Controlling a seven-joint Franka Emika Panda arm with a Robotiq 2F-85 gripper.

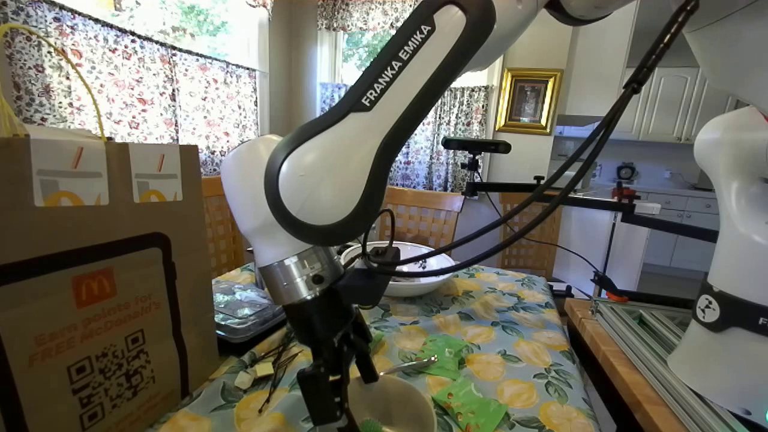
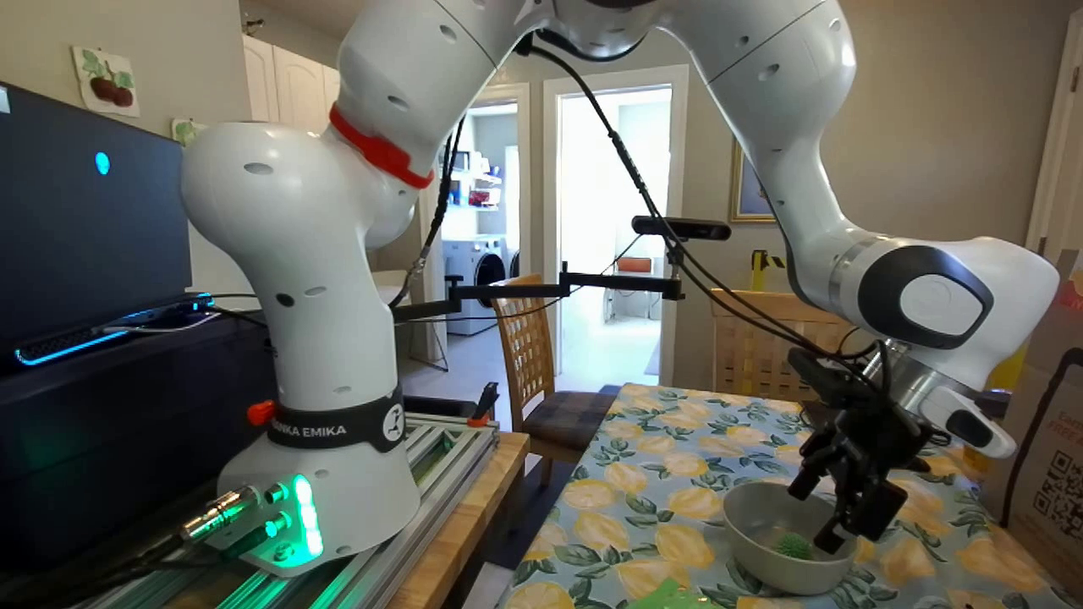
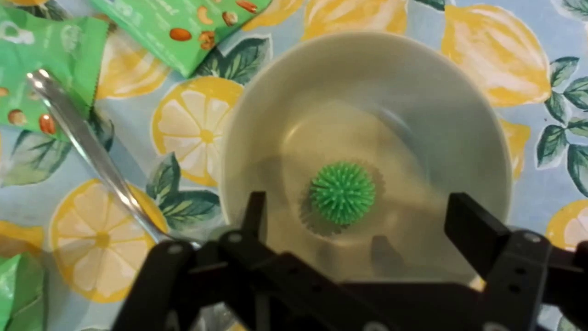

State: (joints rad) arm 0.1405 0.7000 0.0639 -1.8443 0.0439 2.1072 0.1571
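Note:
A green spiky ball (image 3: 343,193) lies inside a pale grey bowl (image 3: 367,50) on the lemon-print tablecloth. The ball also shows in both exterior views (image 1: 371,425) (image 2: 794,545), as does the bowl (image 1: 414,405) (image 2: 744,529). My gripper (image 3: 359,202) is open and empty above the bowl, with one finger on each side of the ball and not touching it. In the exterior views the gripper (image 1: 345,397) (image 2: 815,513) points down at a tilt, its fingertips near the bowl's rim. A metal spoon or fork handle (image 3: 103,168) lies beside the bowl; its end is hidden behind the gripper.
Green snack packets (image 3: 183,27) (image 1: 471,405) lie near the bowl. A large white bowl (image 1: 411,288), a clear plastic container (image 1: 243,309), thin dark sticks (image 1: 279,372) and pale blocks (image 1: 255,373) stand farther off. A tall paper bag (image 1: 102,300) (image 2: 1045,448) stands at the table's side.

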